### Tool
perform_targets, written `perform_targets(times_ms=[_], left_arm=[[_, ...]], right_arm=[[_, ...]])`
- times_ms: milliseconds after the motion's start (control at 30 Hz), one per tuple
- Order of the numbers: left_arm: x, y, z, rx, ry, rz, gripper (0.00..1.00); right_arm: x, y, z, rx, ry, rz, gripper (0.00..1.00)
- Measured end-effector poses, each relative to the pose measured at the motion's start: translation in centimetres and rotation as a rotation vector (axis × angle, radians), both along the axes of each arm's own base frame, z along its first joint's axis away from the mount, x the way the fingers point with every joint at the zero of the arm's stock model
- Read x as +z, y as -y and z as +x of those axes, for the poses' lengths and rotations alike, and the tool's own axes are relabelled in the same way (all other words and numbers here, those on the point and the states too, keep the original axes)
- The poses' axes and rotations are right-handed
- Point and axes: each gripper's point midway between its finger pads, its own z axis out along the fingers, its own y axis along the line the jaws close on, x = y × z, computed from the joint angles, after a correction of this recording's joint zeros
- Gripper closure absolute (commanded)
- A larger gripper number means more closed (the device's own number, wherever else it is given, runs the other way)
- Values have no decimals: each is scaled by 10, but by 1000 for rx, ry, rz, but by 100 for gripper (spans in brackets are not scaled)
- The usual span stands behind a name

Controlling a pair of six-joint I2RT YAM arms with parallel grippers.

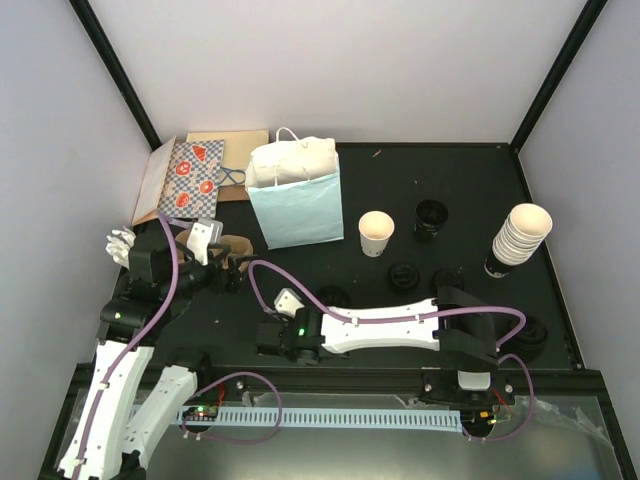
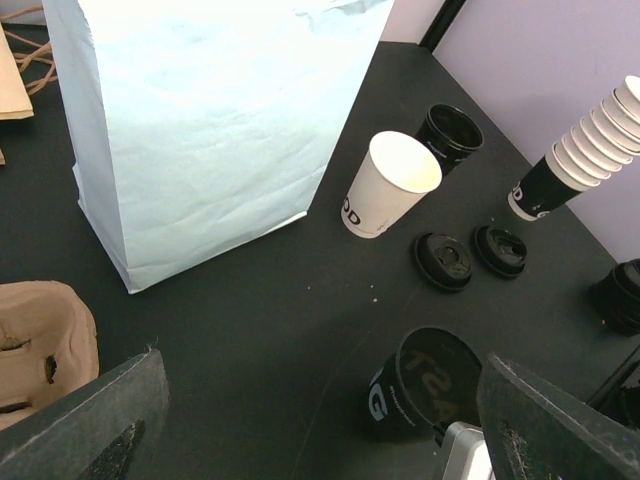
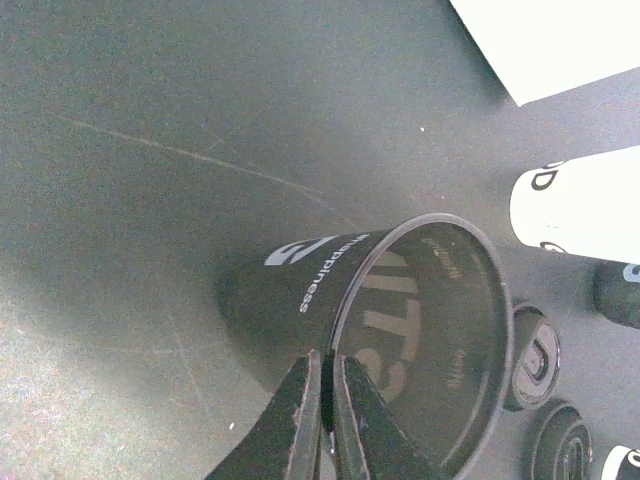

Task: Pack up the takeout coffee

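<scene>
Pale blue bag, cream-white cup, white-lettered black cup

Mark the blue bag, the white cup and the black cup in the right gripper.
blue bag [image 1: 297, 210], top view, middle of its front face.
white cup [image 2: 378, 200], left wrist view, its outer side wall.
black cup [image 3: 280, 310], right wrist view, outer side wall below the lettering.

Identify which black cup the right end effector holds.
The near black cup, its rim pinched by the right end effector; the far black cup stands free beside the white cup.
</scene>
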Motion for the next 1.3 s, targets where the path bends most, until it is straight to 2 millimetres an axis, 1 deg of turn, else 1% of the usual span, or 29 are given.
perform_targets(times_ms=[67, 167, 200, 267, 367, 467, 533, 600, 667, 767, 800, 933, 1133, 1200, 1300], left_arm=[[0, 0, 0, 0, 0, 0, 13], [0, 0, 0, 0, 0, 1, 13], [0, 0, 0, 0, -1, 1, 13], [-1, 0, 1, 0, -3, 1, 13], [-1, 0, 1, 0, -4, 1, 13], [-1, 0, 1, 0, -4, 1, 13], [-1, 0, 1, 0, -4, 1, 13], [-1, 0, 1, 0, -4, 1, 13], [-1, 0, 1, 0, -4, 1, 13], [-1, 0, 1, 0, -4, 1, 13], [-1, 0, 1, 0, -4, 2, 13], [-1, 0, 1, 0, -4, 2, 13], [-1, 0, 1, 0, -5, 2, 13], [-1, 0, 1, 0, -5, 1, 13], [-2, 0, 0, 0, -7, 2, 13]], right_arm=[[-1, -2, 1, 0, 9, 3, 92], [-3, -3, 3, 1, 18, 2, 85], [-3, -4, 3, 0, 20, 4, 82], [-3, -5, 3, 5, 21, 6, 71], [-3, -7, 3, 11, 21, 11, 68], [-3, -9, 3, 12, 21, 19, 56], [-3, -10, 3, 20, 17, 17, 47], [-2, -10, 2, 25, 11, 22, 33], [2, -11, 0, 36, 1, 32, 24], [11, -12, -2, 40, -13, 68, 2], [16, -12, -3, 52, -19, 78, 0], [31, -13, -8, 80, -43, 118, 0], [43, -12, -11, 126, -82, 134, 0], [49, -10, -9, 132, -92, 147, 0], [65, -2, 1, 116, -103, 195, 0]])
